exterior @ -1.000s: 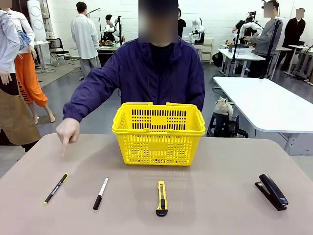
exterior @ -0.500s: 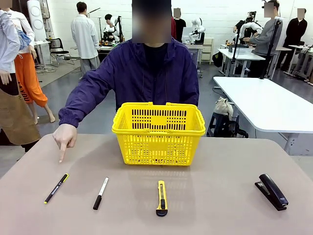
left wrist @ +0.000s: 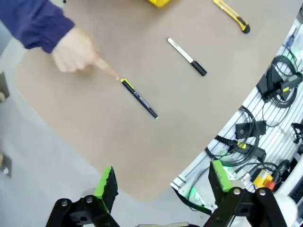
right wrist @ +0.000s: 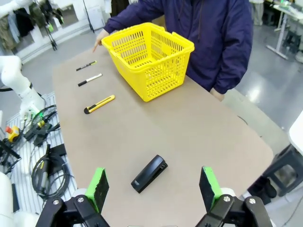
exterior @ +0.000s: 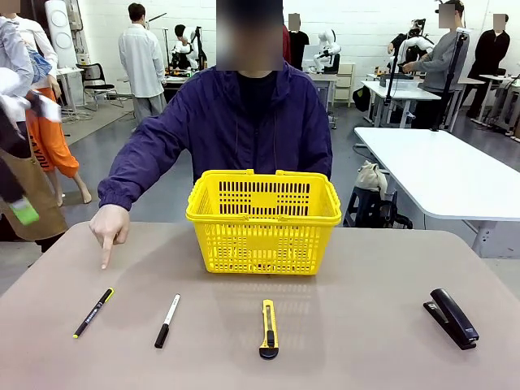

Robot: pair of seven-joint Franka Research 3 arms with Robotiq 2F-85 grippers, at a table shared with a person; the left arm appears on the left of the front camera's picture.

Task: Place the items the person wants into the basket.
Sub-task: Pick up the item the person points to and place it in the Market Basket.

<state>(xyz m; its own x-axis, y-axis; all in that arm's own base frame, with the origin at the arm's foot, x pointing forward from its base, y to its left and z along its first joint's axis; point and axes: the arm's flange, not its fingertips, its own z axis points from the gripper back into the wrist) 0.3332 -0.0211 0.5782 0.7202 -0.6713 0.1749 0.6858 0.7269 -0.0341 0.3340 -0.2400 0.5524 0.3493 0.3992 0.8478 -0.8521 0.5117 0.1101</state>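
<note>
The yellow basket (exterior: 264,219) (right wrist: 149,59) stands at the table's far middle, in front of the person. The person's hand (exterior: 108,227) (left wrist: 75,49) points a finger down at the slim black pen with yellow markings (exterior: 93,312) (left wrist: 138,98) (right wrist: 86,65). The white marker with a black cap (exterior: 167,320) (left wrist: 186,56) (right wrist: 90,79) lies just right of the pen. My left gripper (left wrist: 163,182) hangs open, high over the table's left edge, and shows blurred in the front view. My right gripper (right wrist: 154,187) is open, high above the table's right side.
A yellow-and-black utility knife (exterior: 269,327) (left wrist: 231,14) (right wrist: 99,104) lies at the front middle. A black stapler (exterior: 452,318) (right wrist: 149,173) sits at the right, below my right gripper. Cables on a rack (left wrist: 246,142) run past the near table edge.
The person's pointing hand has dropped slightly toward the pen. My left arm has come into the front view at its left edge, blurred with motion.
</note>
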